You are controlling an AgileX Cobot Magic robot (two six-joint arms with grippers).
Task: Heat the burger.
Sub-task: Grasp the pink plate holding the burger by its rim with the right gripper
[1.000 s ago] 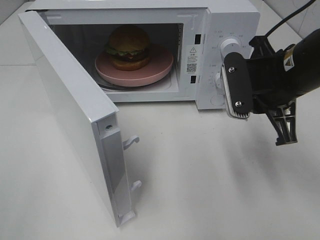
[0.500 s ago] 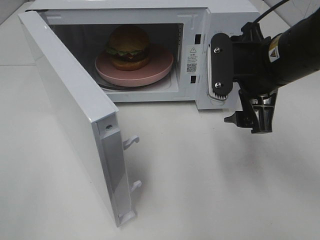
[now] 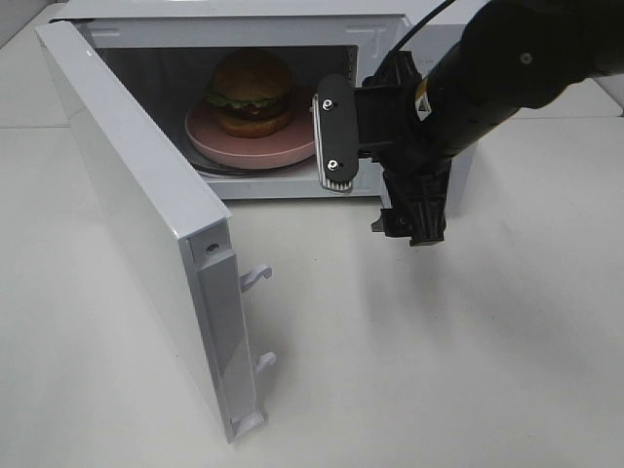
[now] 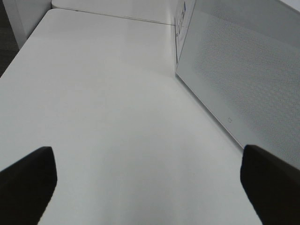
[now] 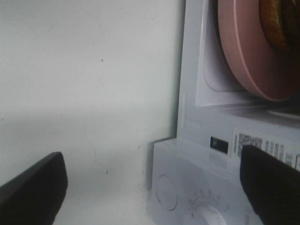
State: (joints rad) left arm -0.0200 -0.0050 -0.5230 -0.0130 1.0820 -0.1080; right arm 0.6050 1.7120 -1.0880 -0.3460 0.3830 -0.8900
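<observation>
your right arm (image 3: 517, 58) has swung toward nine o'clock, across the microwave (image 3: 244, 8) front; both jaws spread. burger (image 3: 251, 90) inside, door (image 3: 127, 195) open: shutting it likely comes next.

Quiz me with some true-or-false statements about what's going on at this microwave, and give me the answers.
1. The burger sits on a pink plate inside the microwave. True.
2. The microwave's door is shut. False: it is swung wide open.
3. The right hand is holding the burger. False: it is open and empty, in front of the microwave's opening, apart from the burger.
4. The left hand is open, with only bare table between its fingers. True.
</observation>
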